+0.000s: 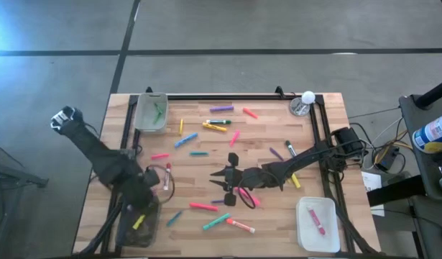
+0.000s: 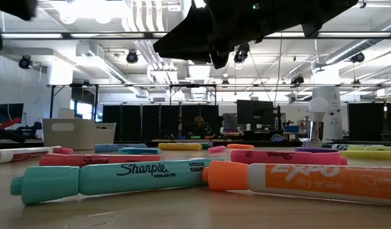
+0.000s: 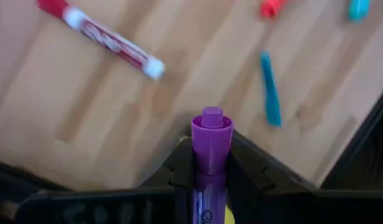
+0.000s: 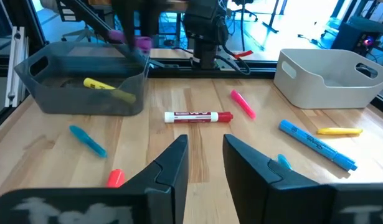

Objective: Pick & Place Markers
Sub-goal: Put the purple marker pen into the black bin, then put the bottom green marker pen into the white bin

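Markers in many colours lie scattered over the wooden table, among them a red-and-white marker and a teal one. My left gripper is shut on a purple marker and hangs over the dark grey bin at the near left, where a yellow marker lies. My left gripper shows at that bin's far rim. My right gripper hovers mid-table, pointing toward the table's left, with a narrow gap between its fingers and nothing in it. My left gripper pinches the purple marker between its two fingers. The marker lies along the fingers, and its capped end sticks out past their tips. The fingers point steeply down. The marker is lifted clear of the table and the bin.
A pale bin holding green markers stands at the far left, and a white bin with a pink marker at the near right. A black frame runs along the table's edges. A white-topped stand sits at the far right corner.
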You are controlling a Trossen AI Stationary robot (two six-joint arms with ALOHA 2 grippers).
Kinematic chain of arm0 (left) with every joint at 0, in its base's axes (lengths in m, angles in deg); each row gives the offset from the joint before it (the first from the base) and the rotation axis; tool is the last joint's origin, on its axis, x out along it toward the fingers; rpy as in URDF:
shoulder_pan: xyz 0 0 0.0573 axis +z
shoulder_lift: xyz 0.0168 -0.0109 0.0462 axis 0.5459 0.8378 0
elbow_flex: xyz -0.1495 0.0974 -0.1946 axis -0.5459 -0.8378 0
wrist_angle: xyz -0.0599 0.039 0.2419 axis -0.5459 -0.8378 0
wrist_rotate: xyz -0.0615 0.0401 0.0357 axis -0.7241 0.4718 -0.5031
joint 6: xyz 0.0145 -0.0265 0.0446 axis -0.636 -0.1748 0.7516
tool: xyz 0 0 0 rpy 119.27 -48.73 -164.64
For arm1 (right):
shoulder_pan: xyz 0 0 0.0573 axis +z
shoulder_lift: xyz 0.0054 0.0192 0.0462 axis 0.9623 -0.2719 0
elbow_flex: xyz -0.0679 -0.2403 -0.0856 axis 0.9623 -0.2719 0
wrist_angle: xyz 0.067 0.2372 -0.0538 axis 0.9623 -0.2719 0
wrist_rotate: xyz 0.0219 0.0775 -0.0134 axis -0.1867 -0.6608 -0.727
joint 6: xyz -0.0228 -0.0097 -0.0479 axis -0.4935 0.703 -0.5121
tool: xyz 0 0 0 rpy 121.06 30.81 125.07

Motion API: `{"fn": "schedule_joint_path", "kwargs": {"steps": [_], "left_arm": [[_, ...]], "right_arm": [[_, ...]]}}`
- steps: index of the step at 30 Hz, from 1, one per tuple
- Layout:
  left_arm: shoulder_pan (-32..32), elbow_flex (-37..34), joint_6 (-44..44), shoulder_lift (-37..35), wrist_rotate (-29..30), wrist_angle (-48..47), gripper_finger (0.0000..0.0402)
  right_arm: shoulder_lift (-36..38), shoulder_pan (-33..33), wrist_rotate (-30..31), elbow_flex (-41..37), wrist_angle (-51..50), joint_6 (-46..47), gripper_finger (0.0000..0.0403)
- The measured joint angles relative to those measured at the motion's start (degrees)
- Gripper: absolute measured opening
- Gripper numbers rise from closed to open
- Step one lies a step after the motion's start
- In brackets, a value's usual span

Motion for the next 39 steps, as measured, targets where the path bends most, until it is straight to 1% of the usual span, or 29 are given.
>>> {"fn": "schedule_joint_path", "kwargs": {"steps": [6, 11, 17, 20, 27, 34, 39], "left_arm": [[-9.99, 1.48, -12.38, 8.12, -0.07, 0.41, 0.0057], [-14.00, 1.47, -18.62, 14.14, -0.02, 0.58, 0.0059], [-14.48, 1.40, -20.22, 18.63, -2.21, 0.81, 0.0060], [-14.48, 1.40, -20.15, 19.09, -2.57, 0.91, 0.0064], [-14.48, 1.42, -21.88, 19.16, -2.70, 1.03, 0.0103], [-14.46, 1.42, -22.57, 19.16, -2.87, 1.00, 0.0133], [-14.44, 3.42, -19.14, 19.14, -7.67, -0.19, 0.0141]], "right_arm": [[0.00, -0.02, 0.00, 0.00, -0.02, 0.00, 0.0079], [0.00, -0.02, 0.00, 0.00, -0.02, -0.18, 0.0069], [0.00, 0.02, 0.00, 0.00, -0.04, -0.37, 0.0066], [0.00, 0.02, 0.00, 0.00, -0.17, -0.56, 0.0068], [-0.07, -0.02, 0.00, -0.02, -0.98, -1.07, 0.0067], [-0.07, -0.09, 0.00, -0.02, -0.96, -2.14, 0.0064], [-0.07, -0.40, 0.00, -0.02, -0.96, -2.17, 0.0064]]}}
